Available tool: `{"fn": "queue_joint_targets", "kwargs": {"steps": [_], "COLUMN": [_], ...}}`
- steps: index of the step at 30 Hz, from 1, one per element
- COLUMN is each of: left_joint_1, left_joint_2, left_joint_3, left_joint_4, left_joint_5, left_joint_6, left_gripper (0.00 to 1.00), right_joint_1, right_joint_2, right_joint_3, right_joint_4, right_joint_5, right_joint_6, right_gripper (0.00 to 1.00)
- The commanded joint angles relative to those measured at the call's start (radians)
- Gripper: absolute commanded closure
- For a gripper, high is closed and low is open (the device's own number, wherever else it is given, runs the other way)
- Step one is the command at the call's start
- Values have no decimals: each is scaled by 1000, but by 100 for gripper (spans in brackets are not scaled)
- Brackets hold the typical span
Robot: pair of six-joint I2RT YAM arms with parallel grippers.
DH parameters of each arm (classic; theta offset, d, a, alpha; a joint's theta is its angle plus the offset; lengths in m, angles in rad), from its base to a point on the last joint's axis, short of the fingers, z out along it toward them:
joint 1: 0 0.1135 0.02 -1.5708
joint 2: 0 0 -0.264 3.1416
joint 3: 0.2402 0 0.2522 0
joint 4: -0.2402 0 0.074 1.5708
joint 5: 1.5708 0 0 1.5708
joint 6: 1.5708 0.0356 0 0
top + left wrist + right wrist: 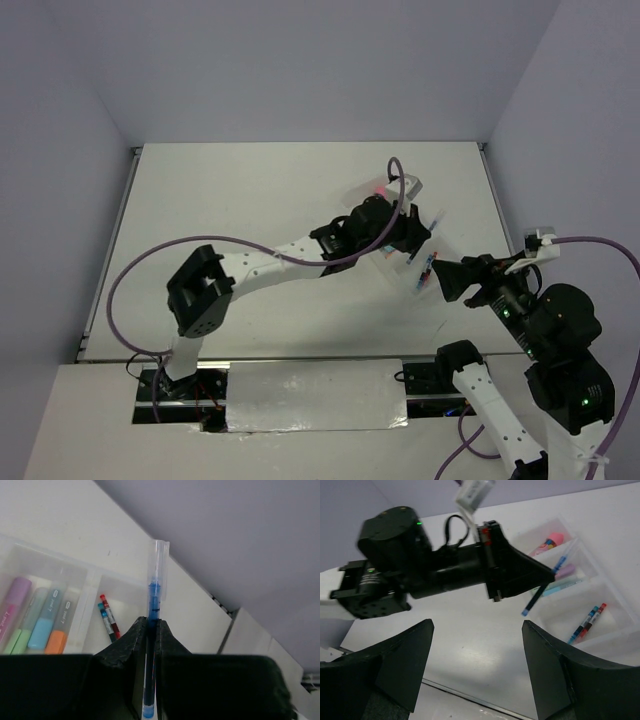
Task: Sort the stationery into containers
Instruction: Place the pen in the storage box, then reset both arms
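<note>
Left gripper (152, 625): pinches blue pen (154, 595) above tray (50, 555), likely bound for the two pens (107, 617).
Right gripper (476, 627): spread, empty.

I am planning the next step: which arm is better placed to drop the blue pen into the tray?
Left. The left gripper is shut on the blue pen over the tray, near the two pens. The right gripper is open and empty.

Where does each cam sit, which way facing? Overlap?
Top external: above, behind both arms, looking down at the table.
Left wrist: on the left gripper, looking along its fingers at the held blue pen.
Right wrist: behind the open right gripper, facing the left gripper.
Both wrist views share blue pen and tray.
</note>
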Motion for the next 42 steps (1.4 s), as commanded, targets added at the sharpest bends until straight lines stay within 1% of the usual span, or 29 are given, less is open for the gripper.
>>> {"fn": "queue_joint_targets", "kwargs": {"steps": [1,4,9,12,13,15,16,17,18,20,21,23,24,25,26,28,29,30,31,32,33,34,35,37,38,39,40,41,42], "left_joint_1": [6,6,6,7,9,12,13,21,23,36,43,50,52,53,53,52,52,52,52,53,56,62,64,67,67,69,76,85,95], "left_joint_2": [120,226,295,335,358,378,392,397,398,394,383,363,334,314,293,193,150,53,0,-108,-160,-216,-325,-437,-539,-586,-634,-724,-767], "left_joint_3": [172,240,263,268,274,280,281,278,265,249,239,228,219,206,193,145,95,70,42,-14,-39,-68,-125,-185,-224,-240,-264,-278,-291], "left_joint_4": [-25,-56,-20,4,13,18,20,24,32,61,66,75,73,72,63,24,-27,-67,-112,-207,-248,-304,-377,-446,-500,-633,-716,-891,-974], "left_joint_5": [-28,-42,-30,-1,24,31,31,31,48,62,68,88,96,96,85,50,-12,-59,-117,-246,-308,-359,-401,-502,-549,-655,-713,-769,-853], "left_joint_6": [-26,-22,-29,-38,-44,-48,-56,-61,-73,-84,-94,-101,-96,-92,-84,-43,-26,11,26,37,54,60,73,79,47,13,-28,-135,-189], "left_gripper": [100,100,100,95,88,79,69,65,54,41,33,26,19,16,15,14,13,10,8,4,2,1,1,1,1,1,1,1,1], "right_joint_1": [5,5,5,5,5,5,7,5,3,5,7,3,5,5,3,5,5,3,3,3,5,3,7,10,11,13,13,11,14], "right_joint_2": [-2,-5,-12,-18,-18,-17,-18,-18,-17,-17,-14,-14,-12,-11,-9,-5,-3,-2,0,-2,-3,-8,-11,-18,-26,-32,-35,-38,-40], "right_joint_3": [60,77,98,108,109,111,109,108,106,102,100,95,97,100,106,127,135,144,155,172,178,189,190,189,186,183,180,180,181], "right_joint_4": [-24,-41,-53,-56,-59,-59,-59,-59,-58,-56,-56,-55,-58,-61,-63,-85,-93,-104,-124,-135,-144,-159,-162,-164,-164,-165,-167,-177,-181], "right_joint_5": [-2,5,-6,-8,-8,-3,-3,-5,-5,-6,-5,-3,5,9,14,43,58,90,97,130,153,205,225,249,249,252,273,291,310], "right_joint_6": [-12,-26,-28,-28,-29,-32,-34,-34,-35,-37,-39,-42,-46,-49,-54,-71,-83,-91,-98,-115,-121,-126,-132,-132,-138,-141,-147,-149,-149], "right_gripper": [21,21,21,20,20,20,20,20,20,20,20,20,20,20,20,20,20,20,20,19,18,2,0,0,0,0,0,0,0]}}
